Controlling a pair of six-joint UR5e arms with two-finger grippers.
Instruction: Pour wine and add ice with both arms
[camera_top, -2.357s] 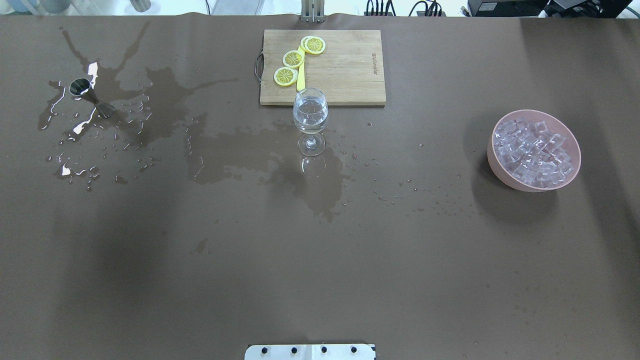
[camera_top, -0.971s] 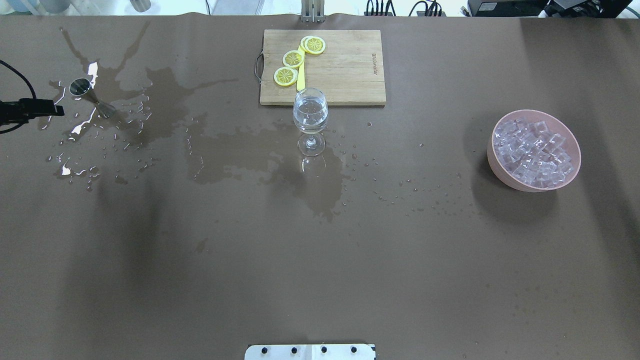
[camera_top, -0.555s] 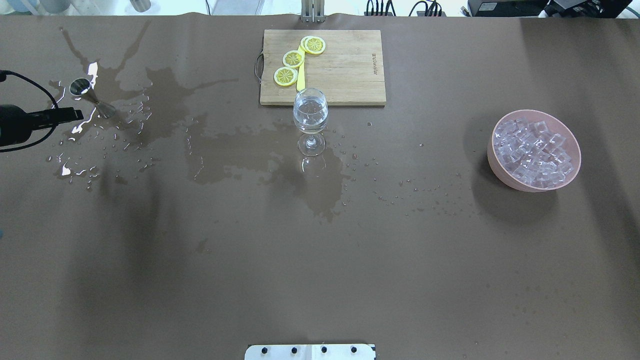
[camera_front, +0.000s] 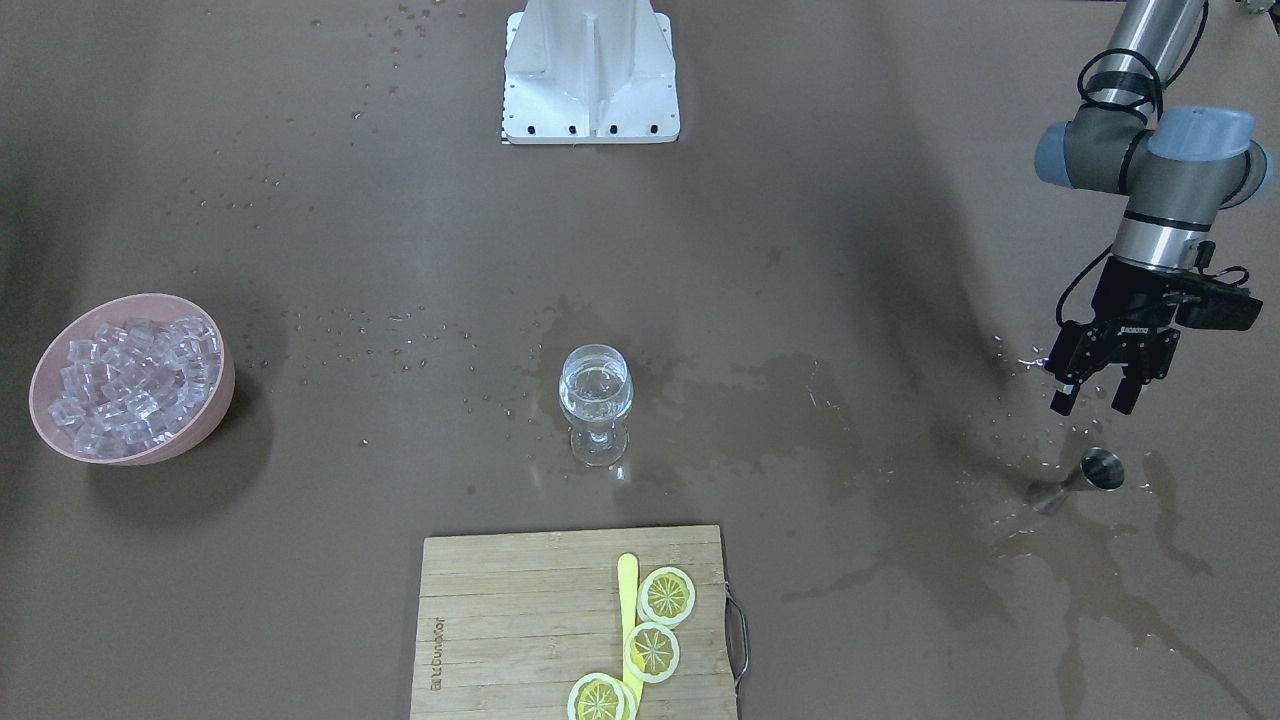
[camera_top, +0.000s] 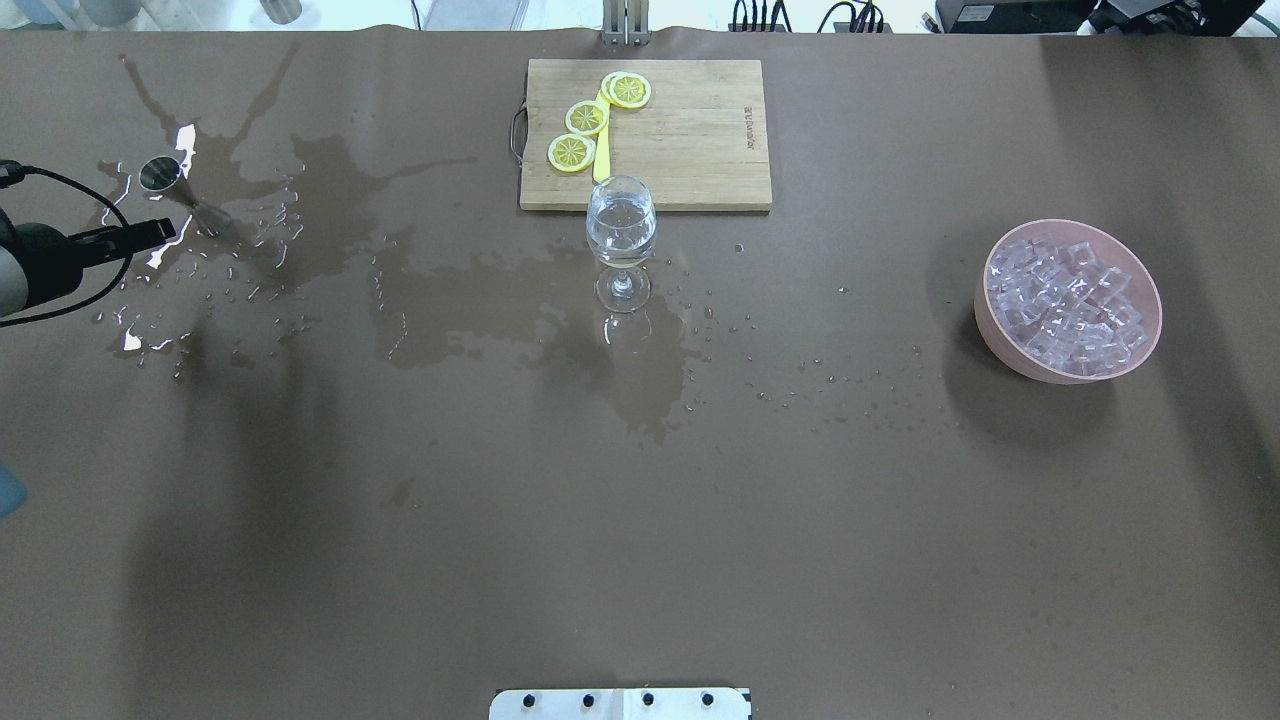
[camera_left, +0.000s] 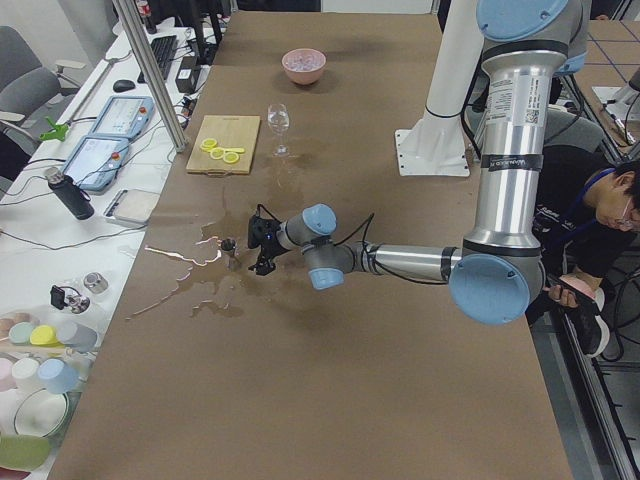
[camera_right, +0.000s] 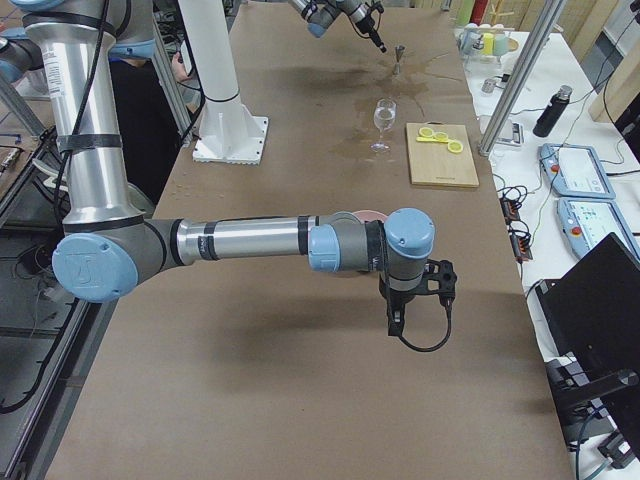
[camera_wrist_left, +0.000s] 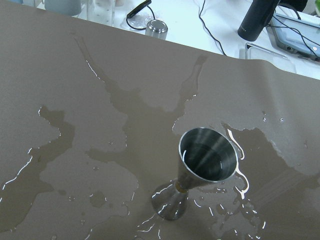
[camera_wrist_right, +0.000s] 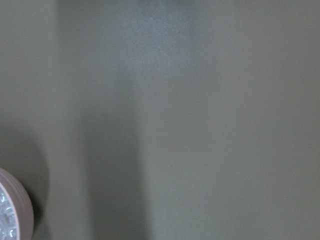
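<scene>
A steel jigger (camera_top: 162, 174) stands in a wet patch at the far left; it also shows in the left wrist view (camera_wrist_left: 200, 170), where I cannot tell its contents. My left gripper (camera_front: 1093, 402) is open and empty, just short of the jigger (camera_front: 1090, 472) and not touching it. A wine glass (camera_top: 621, 232) holding clear liquid stands mid-table. The ice (camera_top: 1070, 295) is heaped in a pink bowl (camera_top: 1003, 347) on the right. My right gripper (camera_right: 395, 322) hangs near the bowl, empty but seen only from the side, so I cannot tell whether it is open.
A wooden cutting board (camera_top: 690, 140) with lemon slices (camera_top: 586, 118) and a yellow knife lies just behind the glass. Dark spill patches (camera_top: 470, 300) spread from the jigger to the glass. The white base bracket (camera_front: 590, 70) stands at the robot's side.
My left gripper has come in from the left edge and moved right, closer to the jigger. The glass, bowl and board have not moved.
</scene>
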